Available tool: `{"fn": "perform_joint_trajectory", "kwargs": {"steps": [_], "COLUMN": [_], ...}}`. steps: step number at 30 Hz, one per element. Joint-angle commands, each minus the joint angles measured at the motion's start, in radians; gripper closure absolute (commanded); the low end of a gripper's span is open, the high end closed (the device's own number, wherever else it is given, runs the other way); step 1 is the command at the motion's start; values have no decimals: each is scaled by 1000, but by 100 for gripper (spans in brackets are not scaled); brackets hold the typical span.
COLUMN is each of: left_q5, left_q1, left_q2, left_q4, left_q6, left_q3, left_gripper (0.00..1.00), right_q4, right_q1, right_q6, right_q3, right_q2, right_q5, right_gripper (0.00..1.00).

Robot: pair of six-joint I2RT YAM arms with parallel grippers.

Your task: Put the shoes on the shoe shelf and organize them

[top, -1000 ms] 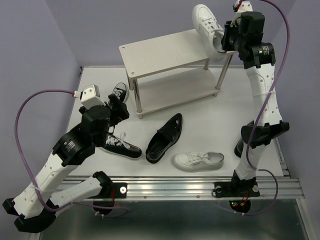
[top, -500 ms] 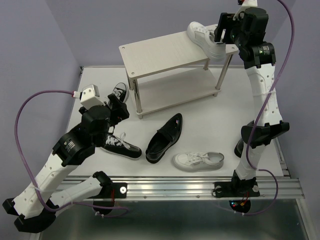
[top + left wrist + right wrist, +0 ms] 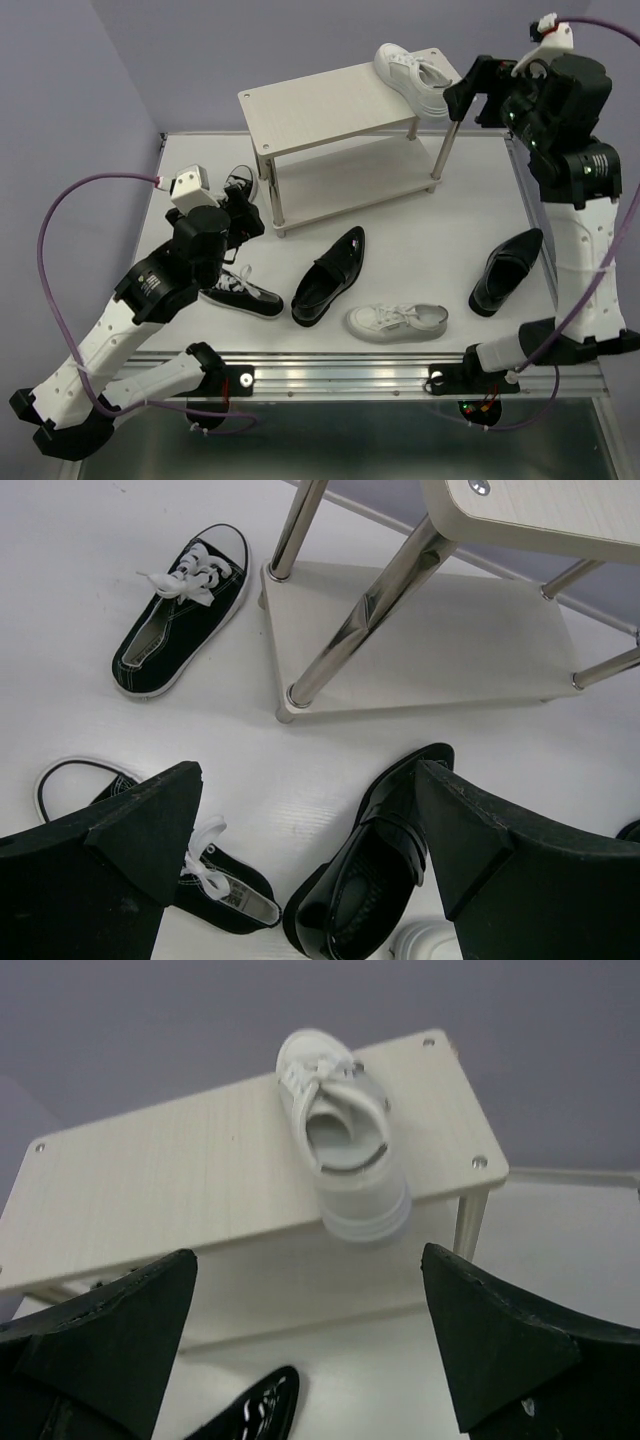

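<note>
White sneaker [image 3: 412,78] lay on the shoe shelf [image 3: 320,105], first of six placed, after the right tool [image 3: 474,100] released it and drew back open.

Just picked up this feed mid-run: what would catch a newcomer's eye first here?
One white sneaker lies at the right end of the top board of the shoe shelf, heel jutting past the edge, with the right gripper clear of it, fingers open. The other five shoes lie scattered on the table, with the left gripper open near the black canvas sneakers.
</note>
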Motion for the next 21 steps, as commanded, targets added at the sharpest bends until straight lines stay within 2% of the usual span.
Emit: {"fn": "perform_joint_trajectory", "kwargs": {"steps": [1,8,13,21], "left_q5": [-14,-66,-96,-103], "left_q1": [6,6,6,6], "left_q2": [25,14,19,36], "left_q4": [35,43,43,64], "left_q6": [57,87,97,90], "left_q3": [58,72,96,87], "left_gripper": [1,1,1,1], "right_q4": [-64,-134,-127,-163], "right_q1": [-5,14,32,86], "right_q6": [57,120,261,404], "right_q3": [-221,-600,-902,-1130], "right_q2": [-117,-336,-433,-491], "right_q5": [-76,-109,-110,-95], "right_gripper": [0,0,0,0]}}
